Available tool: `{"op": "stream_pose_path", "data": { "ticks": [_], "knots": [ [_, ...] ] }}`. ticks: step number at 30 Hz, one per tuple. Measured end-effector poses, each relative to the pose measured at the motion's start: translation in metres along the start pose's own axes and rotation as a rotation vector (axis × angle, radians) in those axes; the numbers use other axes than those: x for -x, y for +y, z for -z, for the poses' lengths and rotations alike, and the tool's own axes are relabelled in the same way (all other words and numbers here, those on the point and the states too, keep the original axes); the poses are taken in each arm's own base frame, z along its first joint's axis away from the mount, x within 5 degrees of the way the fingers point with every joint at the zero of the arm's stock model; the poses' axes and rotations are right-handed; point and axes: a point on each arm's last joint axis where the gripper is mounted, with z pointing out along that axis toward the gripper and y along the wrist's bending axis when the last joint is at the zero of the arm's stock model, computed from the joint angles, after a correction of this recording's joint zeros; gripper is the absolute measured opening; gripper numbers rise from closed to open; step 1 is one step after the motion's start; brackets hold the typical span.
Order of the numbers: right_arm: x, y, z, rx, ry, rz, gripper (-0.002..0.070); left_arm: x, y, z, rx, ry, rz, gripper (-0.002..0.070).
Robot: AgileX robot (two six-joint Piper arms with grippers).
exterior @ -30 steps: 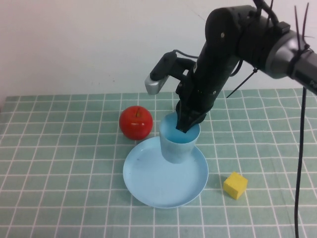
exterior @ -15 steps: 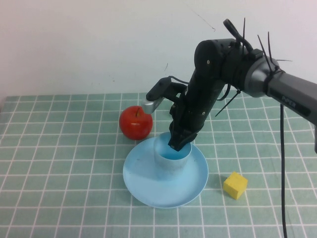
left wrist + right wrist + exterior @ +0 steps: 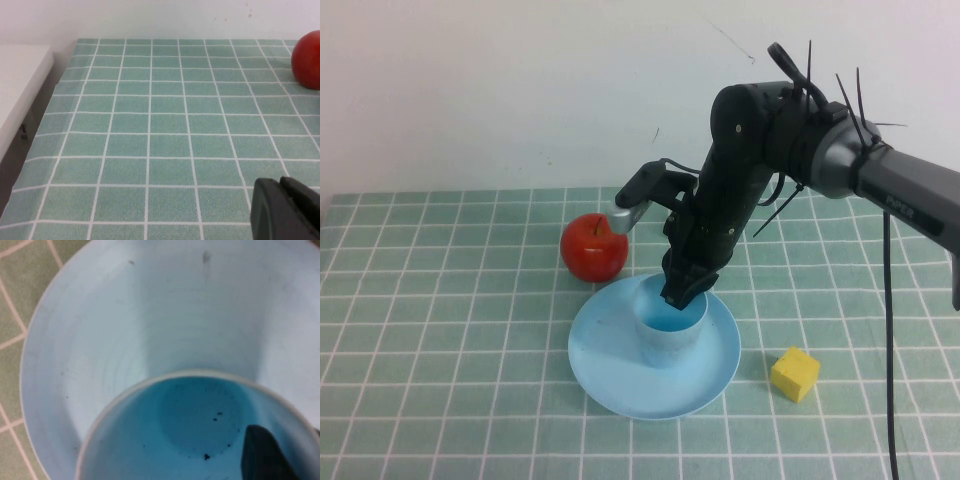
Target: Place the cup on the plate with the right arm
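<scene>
The light blue cup (image 3: 670, 335) stands upright near the middle of the light blue plate (image 3: 610, 365). My right gripper (image 3: 682, 290) reaches down from behind onto the far right part of the cup's rim, with its tip at the rim. In the right wrist view I look straight down into the cup (image 3: 190, 425), with the plate (image 3: 100, 340) spread round it. My left gripper (image 3: 280, 182) is out of the high view. In its own wrist view it hovers shut over bare green checked cloth, holding nothing.
A red apple (image 3: 593, 247) sits just behind the plate's left rim, close to the right arm's wrist camera. A small yellow cube (image 3: 794, 373) lies to the right of the plate. The green checked cloth (image 3: 440, 330) covers the table up to a white wall.
The right arm has come down with the cup. One second ago the cup hung above the plate's far side; now it rests on the plate. The apple and the cube have not moved.
</scene>
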Motion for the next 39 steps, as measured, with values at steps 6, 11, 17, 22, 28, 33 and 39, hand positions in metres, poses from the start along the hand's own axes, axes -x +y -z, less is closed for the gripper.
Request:
{"op": "stream_pose_path", "data": {
  "ticks": [6,11,17,22,28,33,39],
  "knots": [
    [0.002,0.000,0.002,-0.001,-0.006,-0.010,0.0350,0.000,0.000,0.000,0.000,0.000,0.000,-0.0003],
    [0.015,-0.001,0.026,-0.030,-0.058,0.004,0.0407,0.000,0.000,0.000,0.000,0.000,0.000,-0.0003],
    [0.032,0.006,0.091,-0.125,-0.213,0.020,0.0319,0.000,0.000,0.000,0.000,0.000,0.000,-0.0003],
    [0.027,0.032,0.180,-0.235,-0.370,0.064,0.0081,0.000,0.000,0.000,0.000,0.000,0.000,-0.0003],
    [-0.005,0.063,0.273,-0.489,-0.430,0.106,0.0009,0.000,0.000,0.000,0.000,0.000,0.000,-0.0003],
    [-0.049,0.074,0.310,-0.728,-0.304,0.055,0.0004,0.000,0.000,0.000,0.000,0.000,0.000,-0.0003],
    [-0.097,0.099,0.309,-0.731,-0.210,-0.005,0.0003,0.000,0.000,0.000,0.000,0.000,0.000,-0.0003]
  ]
}}
